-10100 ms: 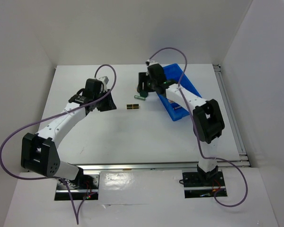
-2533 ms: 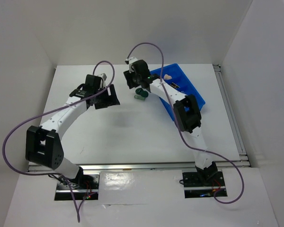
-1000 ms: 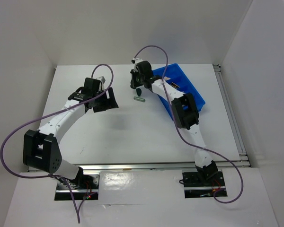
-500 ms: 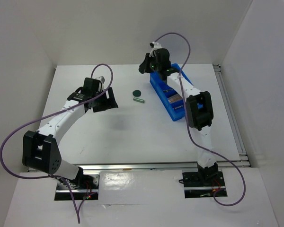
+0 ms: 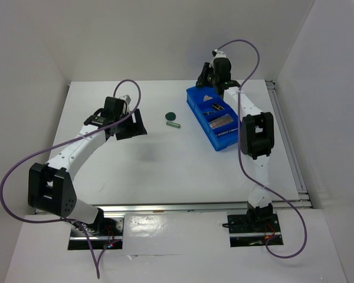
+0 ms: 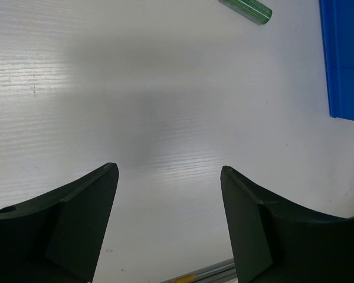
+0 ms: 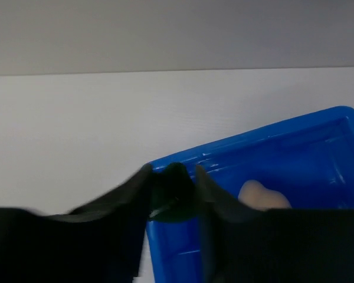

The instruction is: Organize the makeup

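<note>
1. Your left gripper hangs over the bare table with its fingers spread wide and nothing between them.
2. The green tube lies flat on the table ahead of that gripper, well apart from the fingers.
3. From above, you can see the round dark piece just beside the tube, on its far side. Both are on the table, left of the blue bin and outside it.
4. Inside the bin, the beige sponge sits at the far end. The lipstick tubes lie behind it toward you, and the pinkish-brown palette is nearer still.
5. Your right gripper is above the bin's far corner, with the sponge showing below its right finger.
6. Its fingers stand narrow, and a dark, blurred shape sits between the tips. You cannot tell whether that is a held item or the fingers themselves.
</note>
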Controlling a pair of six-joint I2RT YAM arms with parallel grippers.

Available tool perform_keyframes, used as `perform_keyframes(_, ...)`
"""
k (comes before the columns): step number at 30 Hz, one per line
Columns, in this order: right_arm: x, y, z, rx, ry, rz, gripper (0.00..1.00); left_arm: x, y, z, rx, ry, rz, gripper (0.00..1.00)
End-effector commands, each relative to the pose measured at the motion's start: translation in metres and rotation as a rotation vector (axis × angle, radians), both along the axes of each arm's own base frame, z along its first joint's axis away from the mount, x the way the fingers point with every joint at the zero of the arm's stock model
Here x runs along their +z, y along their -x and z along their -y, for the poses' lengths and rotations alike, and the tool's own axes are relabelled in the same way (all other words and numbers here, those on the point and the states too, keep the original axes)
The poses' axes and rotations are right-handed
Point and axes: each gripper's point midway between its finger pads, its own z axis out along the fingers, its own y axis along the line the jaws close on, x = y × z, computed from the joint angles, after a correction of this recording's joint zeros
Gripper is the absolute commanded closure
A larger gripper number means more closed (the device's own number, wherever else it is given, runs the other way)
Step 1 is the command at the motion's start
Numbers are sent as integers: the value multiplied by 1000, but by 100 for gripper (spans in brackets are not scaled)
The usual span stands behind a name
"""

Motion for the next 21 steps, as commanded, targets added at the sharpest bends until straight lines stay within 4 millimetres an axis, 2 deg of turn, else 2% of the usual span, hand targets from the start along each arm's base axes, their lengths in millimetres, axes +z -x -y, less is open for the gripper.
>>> perform_keyframes(1, 6, -2, -3, -16, 28, 12, 51, 10, -6, 3, -19, 5, 40, 17)
perform_keyframes(4, 10, -2, -5, -6, 23, 14, 31, 11, -5, 5, -25, 12, 38, 17)
perform_keyframes(6, 17, -1, -5, -6, 21, 24, 27, 10, -6, 3, -18, 4, 40, 17)
perform_keyframes(7, 11, 1, -5, -6, 24, 11, 27, 14, -6, 3, -18, 7, 49, 17)
perform_keyframes(8, 21, 4, -12, 9, 28, 35, 32, 14, -6, 3, -18, 7, 49, 17)
perform_keyframes(9, 15, 9, -13, 8, 53, 31, 35, 13, -6, 2, -12, 0, 51, 17)
perform_keyframes(10, 30, 12, -18, 14, 59, 70, 39, 17, -6, 1, -12, 2, 60, 17)
perform_keyframes(11, 33, 20, -34, 47, 68, 81, 44, 13, -4, 1, -12, 0, 51, 17)
perform_keyframes(12, 27, 28, -42, 75, 99, 76, 54, 13, -4, 1, -12, 0, 51, 17)
perform_keyframes(13, 31, 32, -52, 101, 116, 93, 57, 13, -4, 1, -12, 0, 51, 17)
perform_keyframes(14, 28, 44, -78, 155, 138, 96, 58, 13, -4, 1, -12, 0, 51, 17)
perform_keyframes(15, 25, 51, -89, 198, 188, 104, 58, 13, -4, 1, -12, 0, 51, 17)
perform_keyframes(16, 10, 59, -101, 236, 224, 69, 56, 17, -6, 1, -12, 2, 60, 17)
perform_keyframes(17, 0, 64, -112, 258, 257, 49, 50, 17, -6, 0, -6, -4, 61, 17)
perform_keyframes(18, -12, 74, -130, 292, 284, 22, 39, 15, -4, -1, -6, -7, 51, 17)
perform_keyframes(19, -31, 76, -136, 304, 313, -41, 22, 15, -5, -2, 0, -14, 53, 17)
perform_keyframes(21, -46, 80, -148, 309, 311, -92, 15, 16, -3, -4, 6, -20, 54, 17)
